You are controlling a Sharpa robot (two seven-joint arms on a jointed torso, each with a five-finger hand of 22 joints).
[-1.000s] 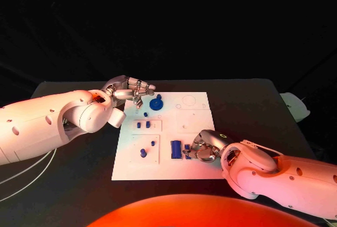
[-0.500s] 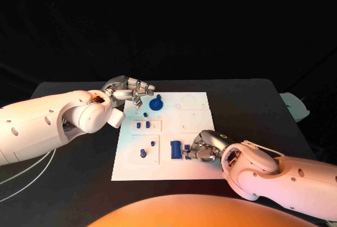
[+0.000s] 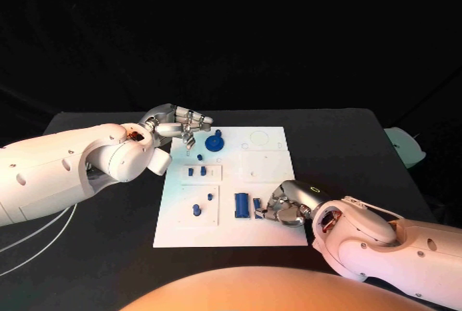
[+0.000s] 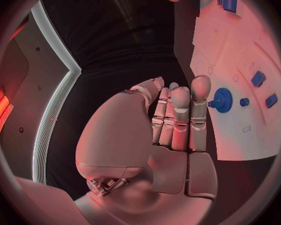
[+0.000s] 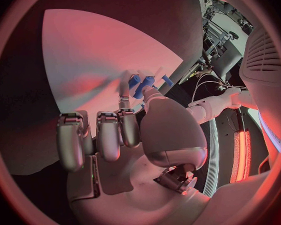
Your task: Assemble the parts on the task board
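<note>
Head view: the right hand (image 3: pixel 285 208) is curling its fingers beside a small blue part (image 3: pixel 258 205) on the white board (image 3: pixel 265 174); whether it is gripping it, I cannot tell. The left hand (image 3: pixel 179 127) is hovering, fingers together, holding nothing, near the blue gear (image 3: pixel 215 143). Judging by this, seating that part is next, needing careful alignment.

Left hand (image 3: pixel 178 124) empty, fingers together; right hand (image 3: pixel 289 203) curled.
</note>
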